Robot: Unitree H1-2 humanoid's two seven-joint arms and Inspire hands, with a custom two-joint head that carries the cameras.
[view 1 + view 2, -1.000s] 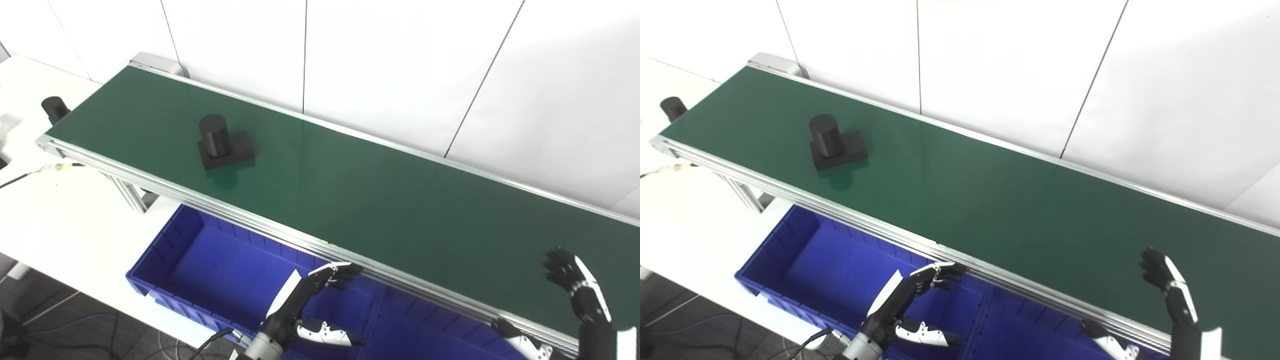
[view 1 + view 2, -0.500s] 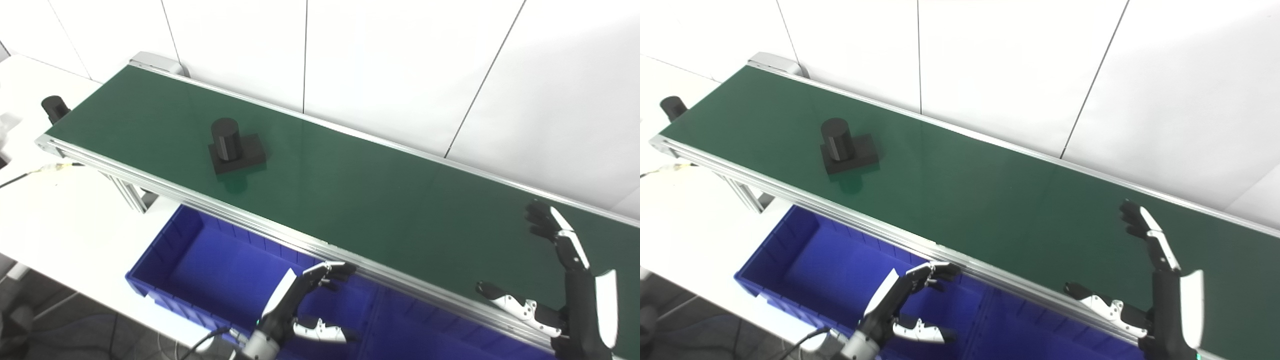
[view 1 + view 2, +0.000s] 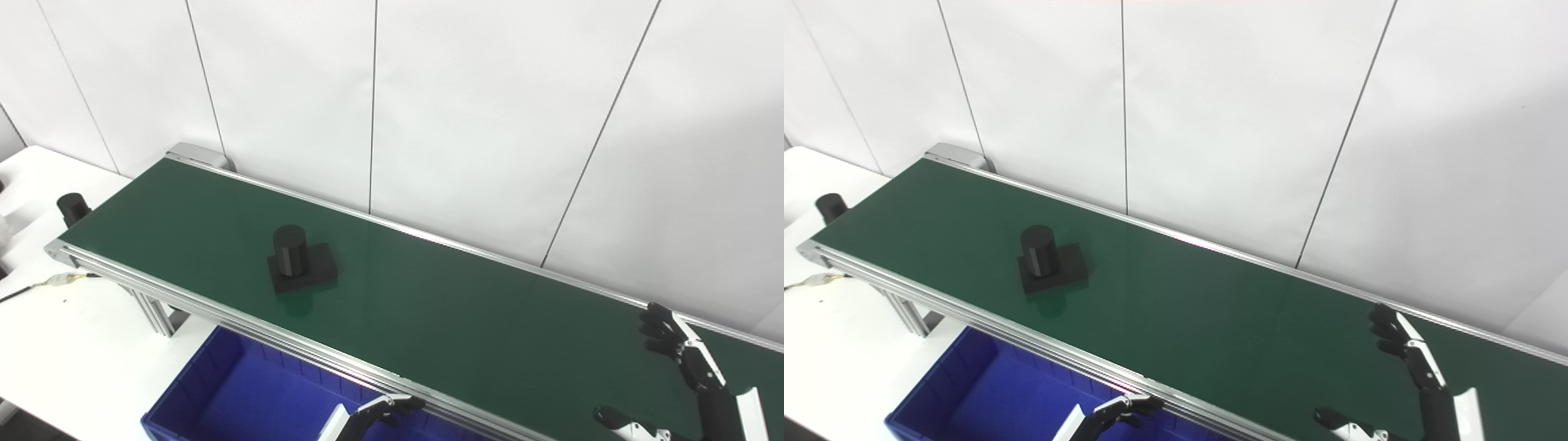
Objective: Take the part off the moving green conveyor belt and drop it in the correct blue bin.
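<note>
A: The head cameras have tilted up: the whole picture has slid down, more wall shows, and the blue bin now sits at the bottom edge. That is the view shifting, not the furniture.

B: The part has truly moved, though. The black block with its upright cylinder has ridden further along the green conveyor belt toward the right, compared with a second ago. It stands upright, mid-width on the belt, well apart from either hand.

A: So the pick is not yet made, and I'd judge the belt is bringing the part to the robot rather than the reverse.

B: Right robot hand: it has risen and reached forward over the belt's right end, near the far rail. Fingers spread and pointing up, thumb held apart low down, holding nothing. It looks like a waiting catcher's pose downstream.

A: Left robot hand: the dark fingers and some of the white back show, at the belt's near rail above the bin. They look loosely curled and empty, but part of the hand is cut off, so I cannot tell its state for sure.

B: One small black cylinder stands on the white desk beyond the belt's left end.
</note>
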